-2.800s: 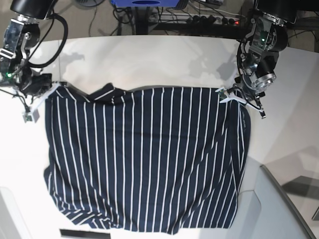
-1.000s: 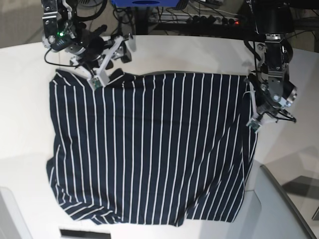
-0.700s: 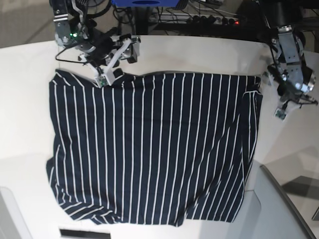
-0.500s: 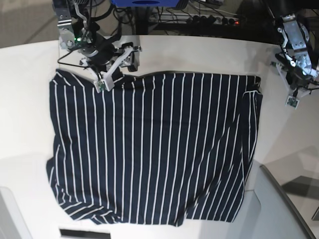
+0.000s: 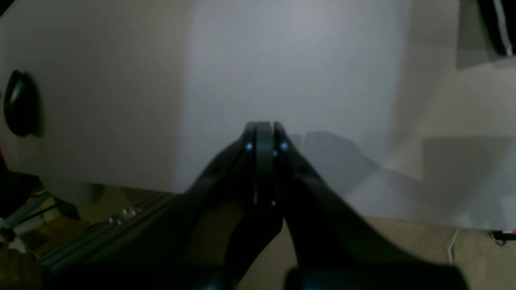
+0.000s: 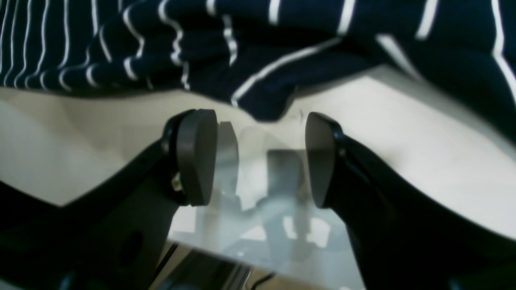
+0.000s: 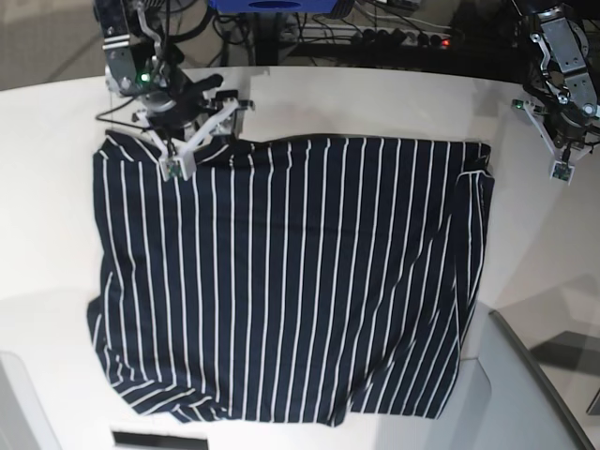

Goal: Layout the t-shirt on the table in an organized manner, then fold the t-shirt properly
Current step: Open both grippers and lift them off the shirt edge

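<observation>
The t-shirt (image 7: 281,272), dark navy with thin white stripes, lies spread flat on the white table (image 7: 56,262). At its far edge near the collar, my right gripper (image 7: 207,136) stands open. In the right wrist view the right gripper (image 6: 258,157) has a bunched fold of the t-shirt (image 6: 262,100) just beyond its fingertips and nothing between them. My left gripper (image 7: 559,167) is shut and empty over bare table, to the right of the shirt's far right corner. The left wrist view shows the left gripper (image 5: 264,135) closed above the table (image 5: 282,72), with a scrap of the t-shirt (image 5: 498,24) at the top right.
Cables and a power strip (image 7: 403,37) lie beyond the table's far edge. A grey curved panel (image 7: 525,394) sits at the near right, and a black strip (image 7: 159,439) at the near edge. In the left wrist view, the table edge (image 5: 121,187) and floor are close below the gripper.
Both grippers have let go of the shirt's far corners. The right gripper moved to the collar area and turned slightly. The left gripper drew away toward the far right.
</observation>
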Motion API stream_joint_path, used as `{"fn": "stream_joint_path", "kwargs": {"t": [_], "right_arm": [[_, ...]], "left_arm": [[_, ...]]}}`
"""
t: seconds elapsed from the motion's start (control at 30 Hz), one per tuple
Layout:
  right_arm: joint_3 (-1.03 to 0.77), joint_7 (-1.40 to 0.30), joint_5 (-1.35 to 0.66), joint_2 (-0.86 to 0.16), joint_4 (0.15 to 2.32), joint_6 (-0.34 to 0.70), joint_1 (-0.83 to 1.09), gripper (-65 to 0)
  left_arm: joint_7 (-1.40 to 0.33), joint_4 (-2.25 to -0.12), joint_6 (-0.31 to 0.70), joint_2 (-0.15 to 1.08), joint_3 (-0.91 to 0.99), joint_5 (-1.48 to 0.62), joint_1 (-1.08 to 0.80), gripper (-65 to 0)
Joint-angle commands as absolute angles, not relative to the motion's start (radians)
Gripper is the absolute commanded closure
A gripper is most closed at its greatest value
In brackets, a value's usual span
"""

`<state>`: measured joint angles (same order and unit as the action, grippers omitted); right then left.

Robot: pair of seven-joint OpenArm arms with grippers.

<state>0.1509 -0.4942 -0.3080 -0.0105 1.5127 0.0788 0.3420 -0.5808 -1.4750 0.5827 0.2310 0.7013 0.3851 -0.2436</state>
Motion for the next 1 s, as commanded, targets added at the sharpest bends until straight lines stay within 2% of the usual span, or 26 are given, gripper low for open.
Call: {"fn": "stream_joint_path", "kwargs": {"t": [0.0, 0.1, 0.17, 0.23, 0.27, 0.3, 0.37, 0.5, 0.6, 0.9, 0.97], "right_arm": [[0.153, -0.478, -0.314, -0.008, 1.503, 0.082, 0.331, -33.3], [0.153, -0.478, -0.314, -0.008, 1.461, 0.085, 0.317, -33.3], [0.153, -0.478, -0.314, -0.008, 1.458, 0.087, 0.317, -29.7], [0.153, -0.478, -0.317, -0.008, 1.461, 0.087, 0.317, -16.2], [0.153, -0.479, -0.318, -0.008, 1.463, 0.087, 0.318, -6.0], [0.153, -0.483, -0.32, -0.008, 1.472, 0.087, 0.321, 0.0], [0.153, -0.512, -0.321, -0.008, 1.523, 0.087, 0.352, -1.8], [0.153, -0.605, -0.32, -0.007, 1.698, 0.079, 0.409, -0.3], [0.153, -0.7, -0.321, -0.004, 1.751, 0.079, 0.41, -0.3], [0.148, -0.75, -0.325, 0.028, 1.666, 0.081, 0.41, -0.9], [0.148, -0.771, -0.325, 0.03, 1.658, 0.081, 0.415, -2.7]], "left_arm": [[-0.568, -1.491, 0.576, 0.249, 0.707, 0.383, -0.242, 0.0], [-0.568, -1.491, 0.576, 0.249, 0.705, 0.383, -0.24, 0.0], [-0.568, -1.491, 0.576, 0.249, 0.705, 0.383, -0.24, 0.0], [-0.568, -1.491, 0.576, 0.249, 0.704, 0.383, -0.239, 0.0], [-0.568, -1.491, 0.576, 0.249, 0.704, 0.383, -0.237, 0.0], [-0.568, -1.489, 0.576, 0.249, 0.704, 0.383, -0.236, 0.0], [-0.568, -1.489, 0.576, 0.249, 0.704, 0.383, -0.232, 0.0], [-0.567, -1.489, 0.576, 0.251, 0.704, 0.383, -0.231, 0.0], [-0.565, -1.489, 0.576, 0.251, 0.702, 0.383, -0.228, 0.0], [-0.565, -1.465, 0.576, 0.248, 0.579, 0.383, -0.18, 0.0], [-0.565, -1.471, 0.576, 0.243, 0.562, 0.381, -0.177, 0.0]]}}
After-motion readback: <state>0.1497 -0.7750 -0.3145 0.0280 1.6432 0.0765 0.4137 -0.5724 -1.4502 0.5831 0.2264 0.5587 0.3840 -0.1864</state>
